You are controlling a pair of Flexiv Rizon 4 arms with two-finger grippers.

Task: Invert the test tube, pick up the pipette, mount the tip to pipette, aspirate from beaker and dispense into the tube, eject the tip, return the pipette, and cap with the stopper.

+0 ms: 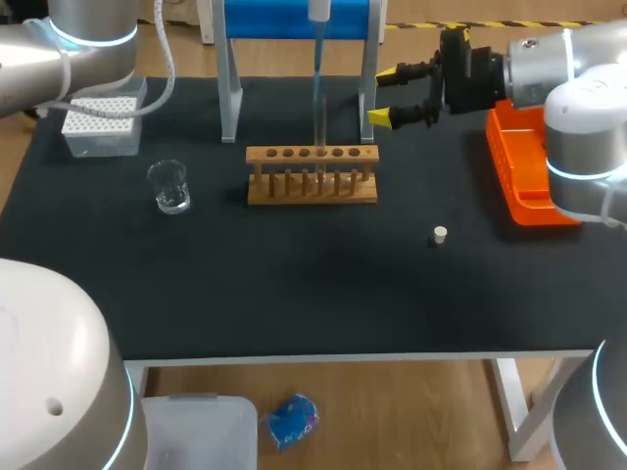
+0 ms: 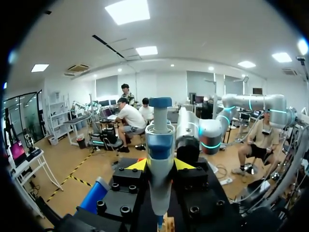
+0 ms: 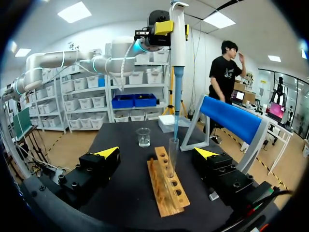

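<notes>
Left end effector (image 2: 160,165) grips pipette (image 2: 159,145), tip (image 3: 175,126) seemingly in tube (image 3: 172,159); dispense slowly, vertical. Right end effector (image 1: 385,95) wide, rack's (image 1: 312,188) 1 o'clock.

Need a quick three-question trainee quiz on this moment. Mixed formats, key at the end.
1. True or false: the stopper is sitting in the test tube.
2. What is the left gripper holding? A. the stopper B. the pipette C. nothing
3. Fill in: in the head view, the beaker stands to the ___ of the rack.

Key: 1. False, it lies on the table, apart from the rack. 2. B. 3. left.
</notes>
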